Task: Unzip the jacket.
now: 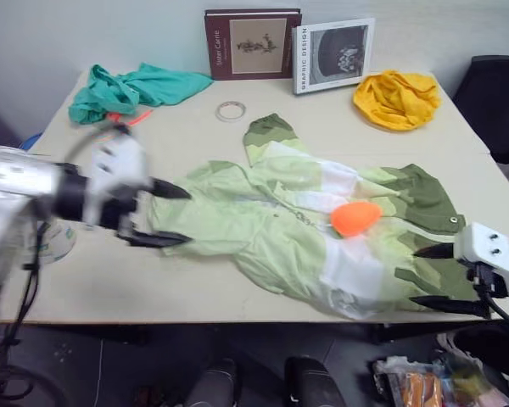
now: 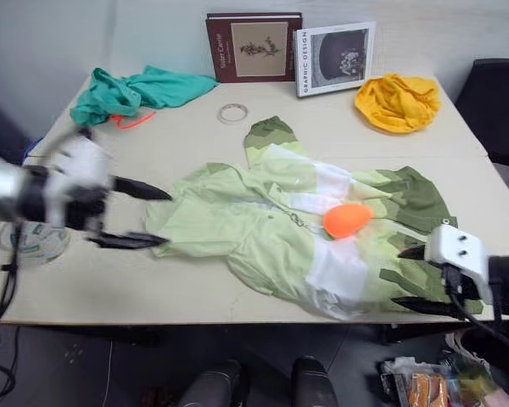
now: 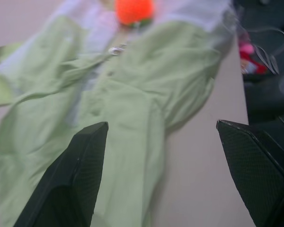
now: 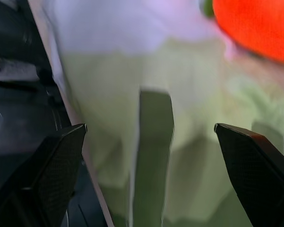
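Left eye view, jacket close to table front edge, claws spread either side.

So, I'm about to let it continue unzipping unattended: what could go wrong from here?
1. An orange object lies on the jacket near the zipper pull; tugging may roll it off.
2. Both grippers, left and right, are open with nothing held, so the crumpled cloth may slide.
3. The hem is close to the table edge.
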You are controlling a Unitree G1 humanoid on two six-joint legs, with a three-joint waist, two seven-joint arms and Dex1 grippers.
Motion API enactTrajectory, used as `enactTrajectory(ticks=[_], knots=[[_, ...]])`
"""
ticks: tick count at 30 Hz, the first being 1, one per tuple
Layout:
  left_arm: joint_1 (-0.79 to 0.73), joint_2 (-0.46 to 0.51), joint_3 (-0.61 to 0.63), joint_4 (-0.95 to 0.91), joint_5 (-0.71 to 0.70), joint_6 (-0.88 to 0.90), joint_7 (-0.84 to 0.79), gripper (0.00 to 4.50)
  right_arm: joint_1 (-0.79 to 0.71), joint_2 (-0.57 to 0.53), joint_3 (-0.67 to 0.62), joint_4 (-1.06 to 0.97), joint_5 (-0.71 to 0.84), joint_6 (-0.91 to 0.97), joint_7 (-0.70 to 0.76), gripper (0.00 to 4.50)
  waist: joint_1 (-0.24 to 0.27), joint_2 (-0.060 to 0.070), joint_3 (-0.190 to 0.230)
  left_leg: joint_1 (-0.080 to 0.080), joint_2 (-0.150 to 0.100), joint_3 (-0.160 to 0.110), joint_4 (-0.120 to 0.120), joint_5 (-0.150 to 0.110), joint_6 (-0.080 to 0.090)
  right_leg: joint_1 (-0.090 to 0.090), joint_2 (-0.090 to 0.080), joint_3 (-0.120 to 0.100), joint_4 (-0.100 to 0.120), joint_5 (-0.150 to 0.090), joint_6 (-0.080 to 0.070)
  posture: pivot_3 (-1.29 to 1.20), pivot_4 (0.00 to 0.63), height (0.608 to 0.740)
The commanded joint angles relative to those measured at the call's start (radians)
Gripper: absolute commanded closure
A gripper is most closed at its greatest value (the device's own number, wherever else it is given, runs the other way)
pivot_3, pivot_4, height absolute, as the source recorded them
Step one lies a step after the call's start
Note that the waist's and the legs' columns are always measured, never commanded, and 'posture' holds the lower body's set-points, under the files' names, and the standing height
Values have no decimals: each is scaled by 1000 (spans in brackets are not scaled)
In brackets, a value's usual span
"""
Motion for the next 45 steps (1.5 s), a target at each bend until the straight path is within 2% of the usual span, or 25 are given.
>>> enactTrajectory(ticks=[1,7,10,11,14,18,23,24,25,31,35,39,40,42,45], knots=[[-101,-160,-230,146,193,-190,0,649,22,-46,-27,122,-144,-170,-39,0,4,0,0,0,0,0,0,0,1,0,0,0,0,0,1,0,150,740],[-191,-365,-383,372,380,-428,39,649,-10,-14,28,185,-184,-227,-96,0,-17,-1,1,-3,0,1,-2,0,1,-6,2,2,5,1,1,0,150,740],[-213,-427,-414,454,421,-476,32,649,-25,-1,52,201,-193,-227,-124,0,-13,-1,1,-3,0,1,-2,0,1,-6,2,1,4,1,1,0,150,740],[-214,-439,-415,477,432,-508,36,828,-23,0,54,198,-187,-220,-119,175,-10,-1,1,-3,0,1,-1,0,1,-6,2,1,2,1,1,0,150,740],[-204,-450,-421,523,472,-584,41,1508,-10,-3,59,188,-175,-215,-99,865,-6,-1,1,-3,0,1,2,0,1,-6,2,2,2,1,1,0,150,740],[-177,-439,-401,518,477,-586,27,2743,-3,2,62,165,-156,-193,-83,2263,-5,-1,1,-3,-1,1,3,0,1,-5,2,3,3,1,1,0,150,740],[-87,-388,-330,377,415,-463,-4,4370,-32,5,109,141,-153,-176,-79,4050,-6,-1,1,-3,0,0,3,0,1,-5,2,3,3,1,1,0,150,740],[-62,-372,-313,335,398,-429,-10,4500,-31,6,117,135,-153,-181,-76,4369,-8,-1,1,-2,0,0,3,0,1,-5,2,3,4,1,1,0,150,740],[-28,-348,-292,279,373,-381,-20,4500,-28,6,126,124,-151,-185,-70,4442,-10,-1,1,-2,0,0,2,0,1,-6,2,3,4,1,1,0,150,740],[199,-177,-182,-12,299,-169,-13,4500,38,6,131,57,-139,-233,-32,4442,-6,-1,0,-2,1,-1,2,0,0,-5,2,3,4,0,1,0,150,740],[268,-162,-132,-102,277,-23,72,4500,76,12,106,46,-128,-259,-26,4442,4,-1,1,-1,0,-3,4,0,0,-2,1,2,3,0,1,0,150,740],[288,-152,-115,-125,269,5,109,4500,49,27,93,35,-114,-249,-67,4442,5,-1,1,-1,0,-3,4,0,0,-1,1,2,2,0,1,0,150,740],[293,-154,-106,-127,260,16,119,4500,35,26,91,31,-104,-207,-75,4255,2,-1,1,-1,0,-3,4,-1,0,-2,1,2,2,0,1,0,150,740],[306,-156,-80,-126,236,47,135,4034,27,9,84,20,-90,-163,-61,3852,-2,0,1,-1,0,-3,3,-1,0,-2,1,2,2,0,1,0,150,740],[326,-124,-35,-132,186,60,111,3230,16,4,54,-11,-50,-111,-41,2828,-4,0,1,-1,1,-3,3,-1,0,-2,2,1,2,0,0,0,150,740]])
